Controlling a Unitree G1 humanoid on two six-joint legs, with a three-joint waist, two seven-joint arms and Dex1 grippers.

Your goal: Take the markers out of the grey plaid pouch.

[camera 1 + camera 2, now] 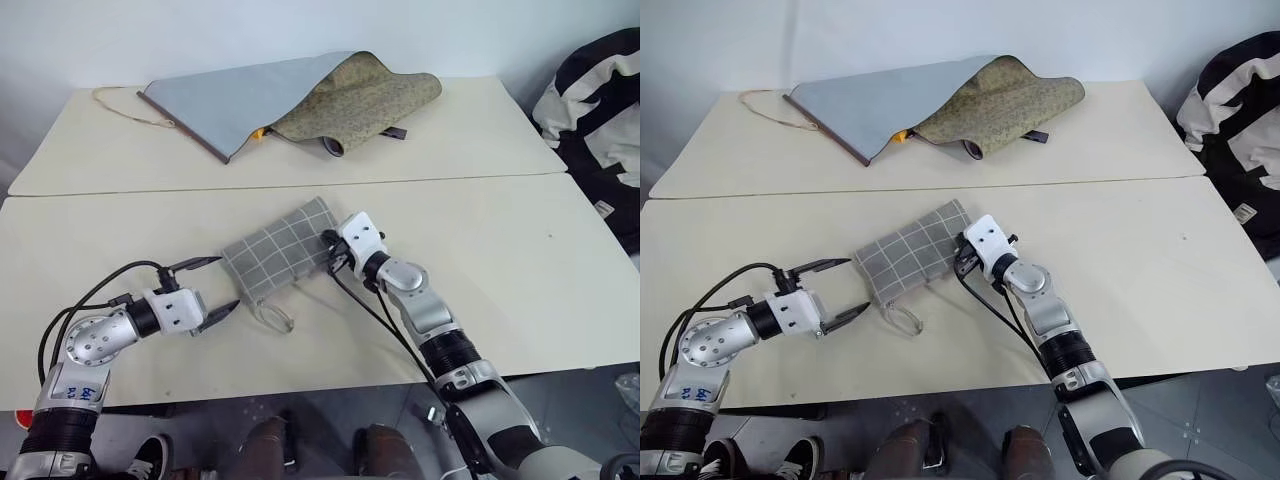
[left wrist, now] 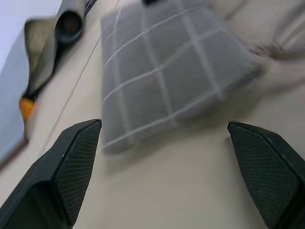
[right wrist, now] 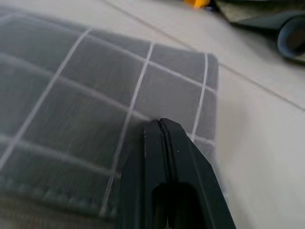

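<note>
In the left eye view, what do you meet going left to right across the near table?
Left gripper → plaid pouch → right gripper.

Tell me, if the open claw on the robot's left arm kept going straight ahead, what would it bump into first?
Most likely the grey plaid pouch: the left gripper points at its near end, fingers spread wide, with bare table between them.

I see a large folded cloth [image 1: 290, 100], grey-blue outside and olive-patterned inside, lying well beyond both pincers on the far cream table [image 1: 470, 140]. A black-and-white garment [image 1: 600, 100] sits far off the right pincer's side.
</note>
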